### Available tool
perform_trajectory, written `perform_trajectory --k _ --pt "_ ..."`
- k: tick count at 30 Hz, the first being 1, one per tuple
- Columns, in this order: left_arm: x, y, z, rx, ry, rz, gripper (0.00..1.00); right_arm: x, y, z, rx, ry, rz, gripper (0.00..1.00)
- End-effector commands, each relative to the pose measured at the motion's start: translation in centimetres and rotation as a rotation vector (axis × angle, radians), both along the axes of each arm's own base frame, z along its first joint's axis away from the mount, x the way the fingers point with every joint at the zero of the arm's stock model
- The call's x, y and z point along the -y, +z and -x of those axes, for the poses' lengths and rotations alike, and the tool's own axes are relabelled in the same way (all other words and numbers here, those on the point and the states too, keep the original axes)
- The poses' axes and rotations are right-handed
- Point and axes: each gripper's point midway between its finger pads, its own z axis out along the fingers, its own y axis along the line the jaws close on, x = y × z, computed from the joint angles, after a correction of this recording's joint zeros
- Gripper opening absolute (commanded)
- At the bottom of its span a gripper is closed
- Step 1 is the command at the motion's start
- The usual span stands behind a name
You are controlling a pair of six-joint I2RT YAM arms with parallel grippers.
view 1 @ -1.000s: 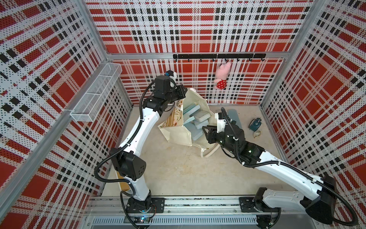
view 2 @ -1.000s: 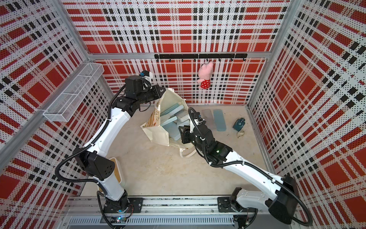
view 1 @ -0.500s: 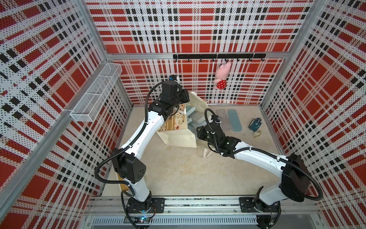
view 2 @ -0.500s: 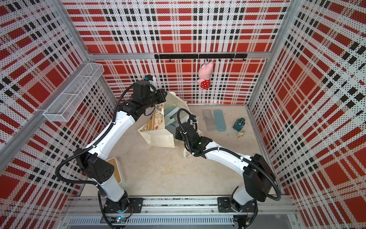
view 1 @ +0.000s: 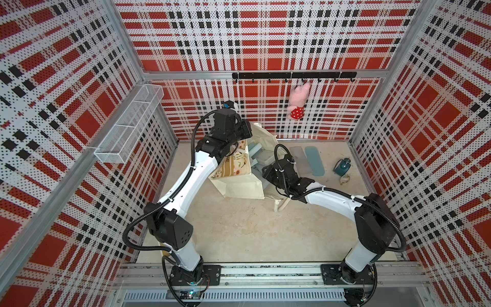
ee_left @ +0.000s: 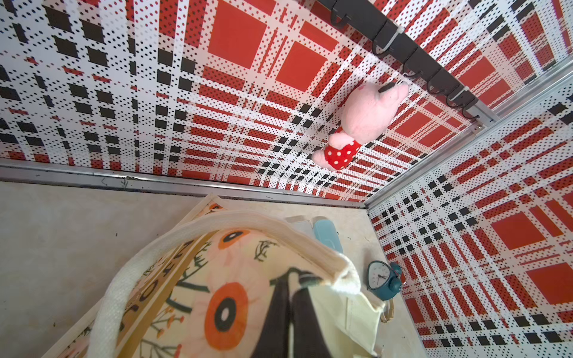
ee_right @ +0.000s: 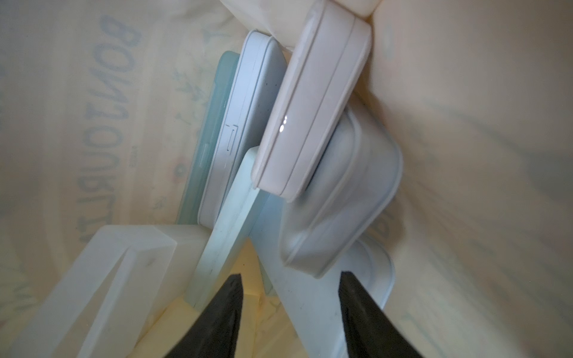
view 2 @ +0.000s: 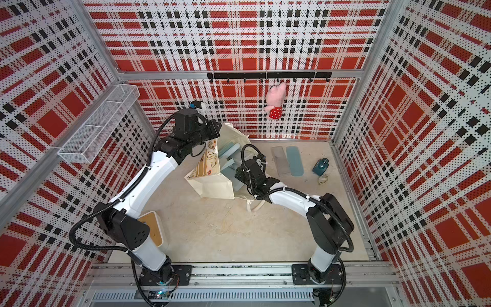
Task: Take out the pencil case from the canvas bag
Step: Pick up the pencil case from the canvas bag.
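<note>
Canvas, cream and flower-printed, is what the left jaws are pinched together on: they hold the canvas bag (view 1: 239, 183) by its top edge, and it leans over on the counter (view 1: 239, 234) with its mouth turned toward the right arm. We see the right jaws inside that mouth, standing apart with nothing gripped. Several pencil cases lie jumbled in the bag. The one to take, we judge, is the pale flat pencil case (ee_right: 300, 310), whose end lies straight ahead of the two black fingers (ee_right: 217, 325), beneath a rounded grey case (ee_right: 341, 201). Its long axis runs roughly along the reach, deeper into the bag, so the right arm is the one placed to close across it. We cannot tell whether the gap spans its width. A slim blue case (ee_right: 229, 217) stands just beside one finger and might snag. A grey flat case (view 1: 299, 160) and a teal case (view 1: 314, 161) lie on the counter near the bag
</note>
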Motion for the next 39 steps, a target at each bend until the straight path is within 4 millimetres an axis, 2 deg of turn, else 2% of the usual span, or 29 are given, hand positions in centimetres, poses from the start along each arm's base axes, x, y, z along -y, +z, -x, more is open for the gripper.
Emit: perform_trajectory --k 1,8,14,19,28,35,39 --pt "-1.1 12.5 3.1 0.342 -0.005 0.163 0.0 -0.4 0.3 -0.9 -0.01 -0.025 -0.053 0.56" --pt "-1.3 12.8 3.3 0.348 -0.004 0.164 0.0 0.3 -1.2 -1.8 -0.057 -0.07 -0.018 0.58" --pt "-1.3 12.8 3.5 0.348 -0.003 0.162 0.0 1.6 -1.7 -2.0 -0.069 -0.125 0.037 0.61" --pt "-1.3 13.1 3.6 0.352 -0.008 0.168 0.0 1.8 -2.3 -2.6 -0.07 -0.129 0.04 0.61" --pt "-1.0 12.8 3.6 0.346 -0.016 0.167 0.0 0.8 -2.6 -4.7 -0.043 -0.096 0.035 0.53" --pt "-1.1 12.8 3.5 0.348 -0.012 0.163 0.0 1.2 -2.7 -4.4 -0.05 -0.103 0.034 0.42" --pt "-1.4 12.7 3.4 0.349 0.002 0.155 0.0 1.6 -2.0 -4.0 -0.04 -0.102 0.03 0.35"
